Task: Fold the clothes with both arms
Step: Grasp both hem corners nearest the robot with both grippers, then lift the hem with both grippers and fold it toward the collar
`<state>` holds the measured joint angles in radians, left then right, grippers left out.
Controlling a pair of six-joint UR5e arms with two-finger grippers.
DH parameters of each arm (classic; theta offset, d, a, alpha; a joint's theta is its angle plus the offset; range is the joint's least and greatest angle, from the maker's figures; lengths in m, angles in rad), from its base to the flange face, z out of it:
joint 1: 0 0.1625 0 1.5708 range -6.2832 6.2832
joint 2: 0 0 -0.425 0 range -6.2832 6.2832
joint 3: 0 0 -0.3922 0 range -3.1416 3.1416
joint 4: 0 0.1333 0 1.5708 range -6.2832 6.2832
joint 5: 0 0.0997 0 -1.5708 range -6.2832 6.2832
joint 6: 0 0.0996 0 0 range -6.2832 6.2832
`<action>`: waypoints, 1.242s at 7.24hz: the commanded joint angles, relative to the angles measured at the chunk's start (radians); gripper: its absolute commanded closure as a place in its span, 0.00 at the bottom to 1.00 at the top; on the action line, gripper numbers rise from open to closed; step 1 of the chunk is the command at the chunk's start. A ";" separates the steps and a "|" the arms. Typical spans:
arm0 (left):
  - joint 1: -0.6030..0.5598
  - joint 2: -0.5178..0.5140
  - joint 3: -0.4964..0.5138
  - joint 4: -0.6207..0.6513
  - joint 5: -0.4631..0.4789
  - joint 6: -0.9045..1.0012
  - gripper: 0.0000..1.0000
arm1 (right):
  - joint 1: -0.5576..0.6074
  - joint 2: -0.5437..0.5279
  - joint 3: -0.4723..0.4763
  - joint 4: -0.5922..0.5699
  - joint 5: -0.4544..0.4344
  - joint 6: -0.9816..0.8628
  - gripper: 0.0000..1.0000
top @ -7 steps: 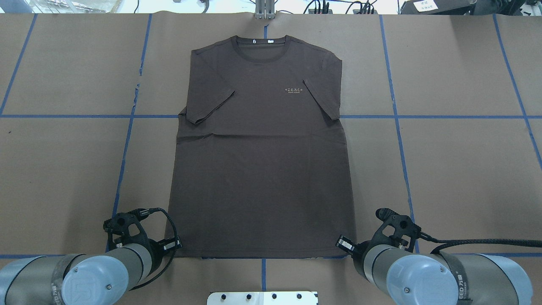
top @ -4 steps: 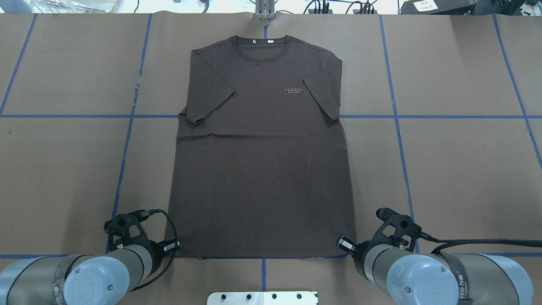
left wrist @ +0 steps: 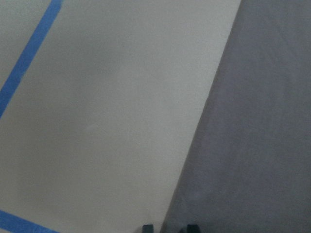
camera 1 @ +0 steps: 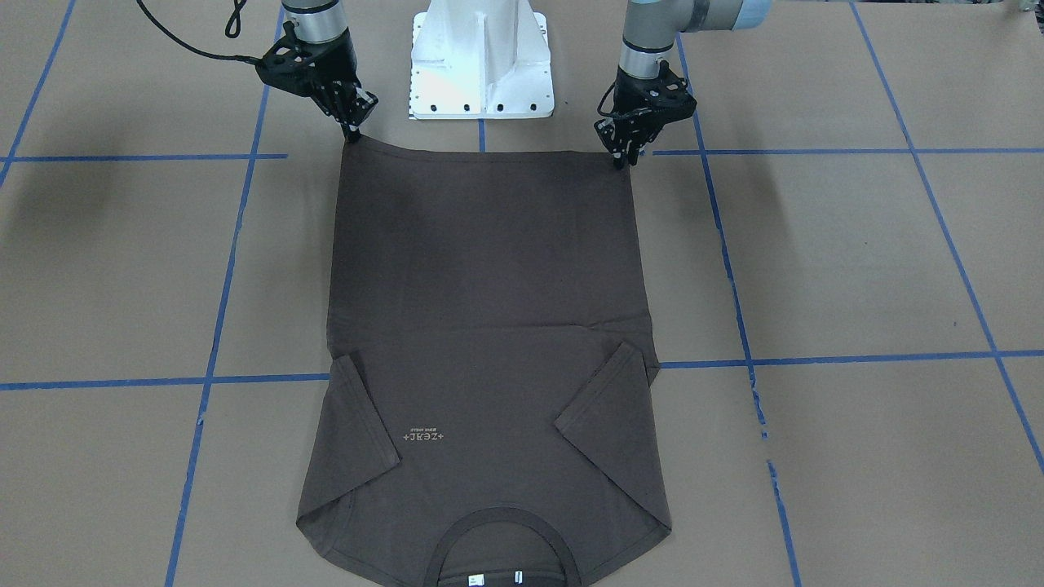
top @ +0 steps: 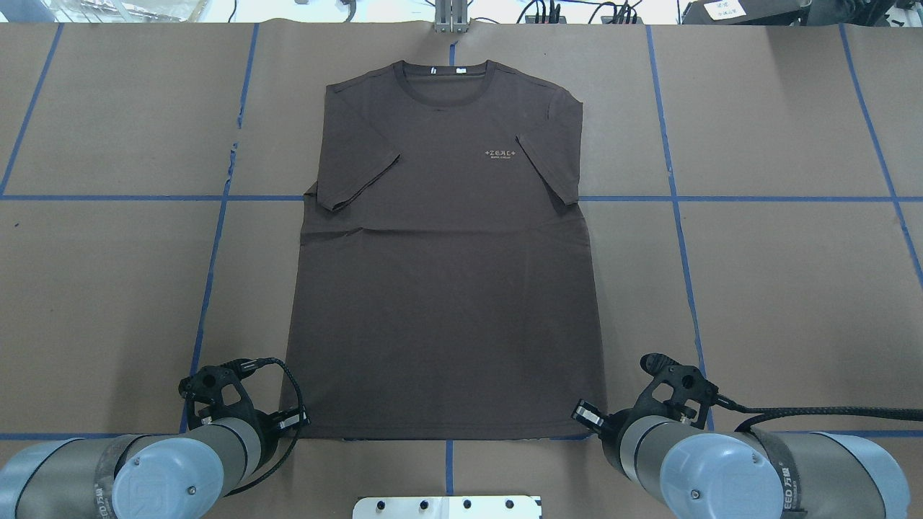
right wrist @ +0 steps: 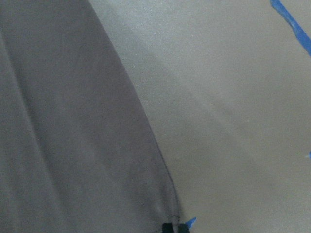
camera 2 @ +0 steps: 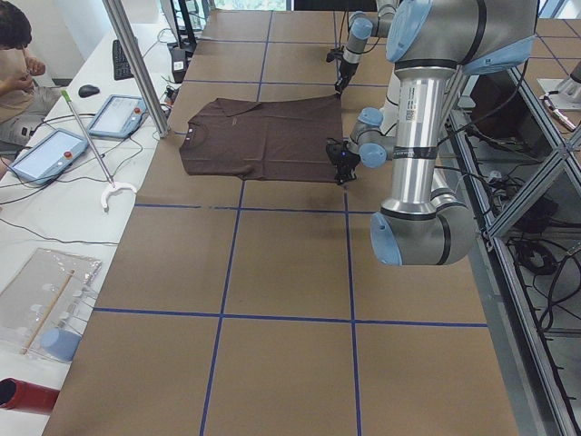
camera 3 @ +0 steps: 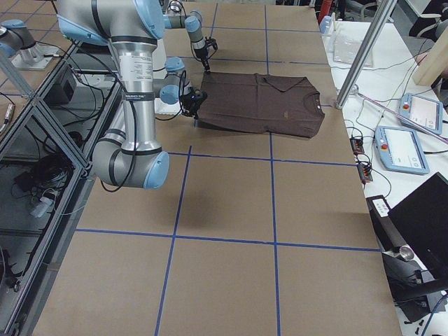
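T-shirt (camera 1: 489, 261) hem corners lie between both jaws

Soft, matt knit cloth shirt (top: 447, 303) on matt brown paper (top: 793, 303), lined with smooth blue tape (top: 757, 198). My left arm (top: 58, 468) and right arm (top: 815, 461) are satin grey metal with glossy blue plastic caps (top: 166, 483). My base (camera 1: 481, 57) is glossy white.

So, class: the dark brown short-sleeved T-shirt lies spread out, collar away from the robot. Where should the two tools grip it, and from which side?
Grip the dark brown short-sleeved T-shirt at its two hem corners, coming down from the robot's side. The straight hem lies nearest the white pedestal base, unfolded but raised at the right tool, and the black left tool and right tool stand at those corners.
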<state>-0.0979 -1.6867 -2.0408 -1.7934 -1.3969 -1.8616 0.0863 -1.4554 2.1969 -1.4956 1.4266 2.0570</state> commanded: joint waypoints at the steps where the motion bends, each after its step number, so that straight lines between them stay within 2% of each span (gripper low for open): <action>1: 0.000 -0.033 -0.028 0.002 -0.057 -0.001 1.00 | 0.001 0.001 0.004 0.000 0.000 0.000 1.00; 3: -0.008 -0.010 -0.170 0.014 -0.062 -0.004 1.00 | 0.001 -0.029 0.071 -0.009 0.015 0.005 1.00; 5: -0.005 -0.004 -0.205 0.020 -0.080 -0.045 1.00 | -0.013 -0.037 0.099 -0.011 0.025 0.014 1.00; 6: 0.007 0.002 -0.263 0.067 -0.083 -0.053 1.00 | -0.040 -0.069 0.145 -0.011 0.044 0.015 1.00; 8: 0.079 0.002 -0.373 0.137 -0.099 -0.160 1.00 | -0.062 -0.210 0.296 -0.011 0.107 0.015 1.00; 9: 0.063 0.001 -0.427 0.140 -0.112 -0.146 1.00 | -0.048 -0.214 0.309 -0.011 0.104 0.015 1.00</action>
<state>-0.0374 -1.6851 -2.3983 -1.6696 -1.4968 -1.9976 0.0320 -1.6316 2.4575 -1.5063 1.5165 2.0722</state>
